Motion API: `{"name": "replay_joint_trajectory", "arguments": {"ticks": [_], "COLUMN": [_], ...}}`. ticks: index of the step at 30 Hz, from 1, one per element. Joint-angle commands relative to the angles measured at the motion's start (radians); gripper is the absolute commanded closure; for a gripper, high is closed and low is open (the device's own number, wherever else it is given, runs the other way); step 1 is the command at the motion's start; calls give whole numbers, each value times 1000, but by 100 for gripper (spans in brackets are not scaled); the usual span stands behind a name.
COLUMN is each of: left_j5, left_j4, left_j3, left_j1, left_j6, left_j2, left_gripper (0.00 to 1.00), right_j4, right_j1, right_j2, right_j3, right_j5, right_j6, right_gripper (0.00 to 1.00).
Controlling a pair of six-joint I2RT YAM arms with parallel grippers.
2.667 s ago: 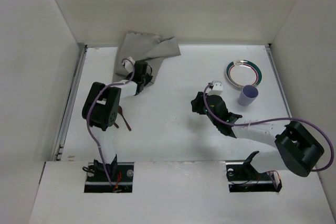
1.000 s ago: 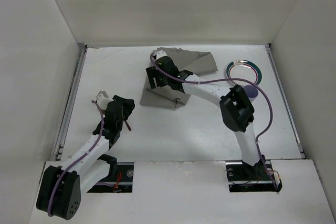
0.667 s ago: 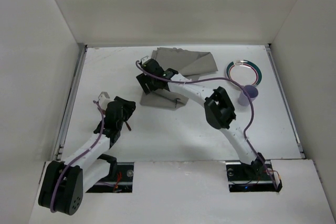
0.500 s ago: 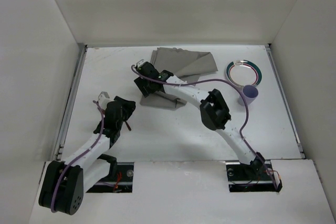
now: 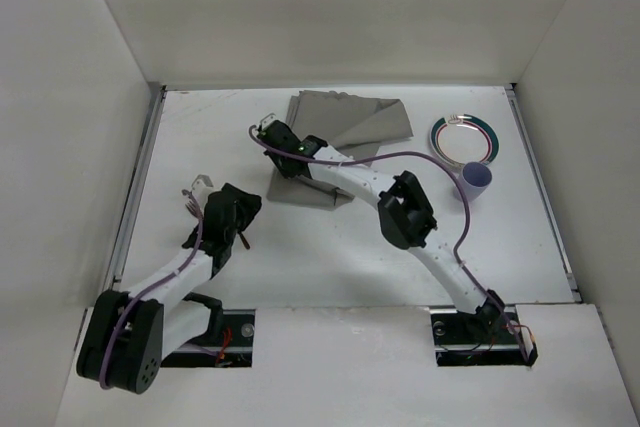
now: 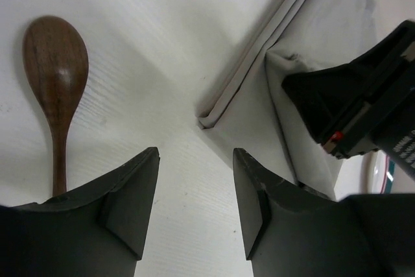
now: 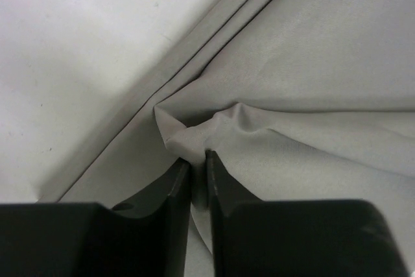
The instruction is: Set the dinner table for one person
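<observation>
The dinner table (image 5: 330, 242) spreads around the grey mat (image 5: 355, 127), which is folded over. My right gripper (image 7: 198, 160) pinches a fold at the mat's left edge (the rest lies to the right). My left gripper (image 6: 194, 160), partly open, hangs by the mat's near-left corner, with the spoon (image 6: 57, 76) beside it.

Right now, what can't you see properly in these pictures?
Spoon: left wrist view, handle end hidden behind the left gripper.
Cloth mat: right wrist view, pinched fold vanishes inside the right gripper.
Cup: top view, too small to see inside.
Plate: left wrist view, only a sliver behind the right gripper.
</observation>
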Motion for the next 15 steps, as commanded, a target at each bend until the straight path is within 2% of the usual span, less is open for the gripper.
{"name": "replay_joint_trajectory", "arguments": {"ticks": [1,5,10,15], "left_j5": [23,53,66,82], "left_j4": [16,30,55,41], "left_j3": [60,133,205,281], "left_j1": [-34,-74,-95,-136], "left_j6": [18,43,27,20], "left_j2": [75,232,375,475], "left_gripper": [51,45,46,49], "right_j4": [94,223,425,574], "right_j1": [11,-2,-65,-120], "right_j2": [-121,-279,-517,-695], "right_j3": [-58,-255,-567,-779], "right_j5": [27,-8,-97,-179], "right_j6": [35,93,202,282], "right_gripper": [83,89,90,90]}}
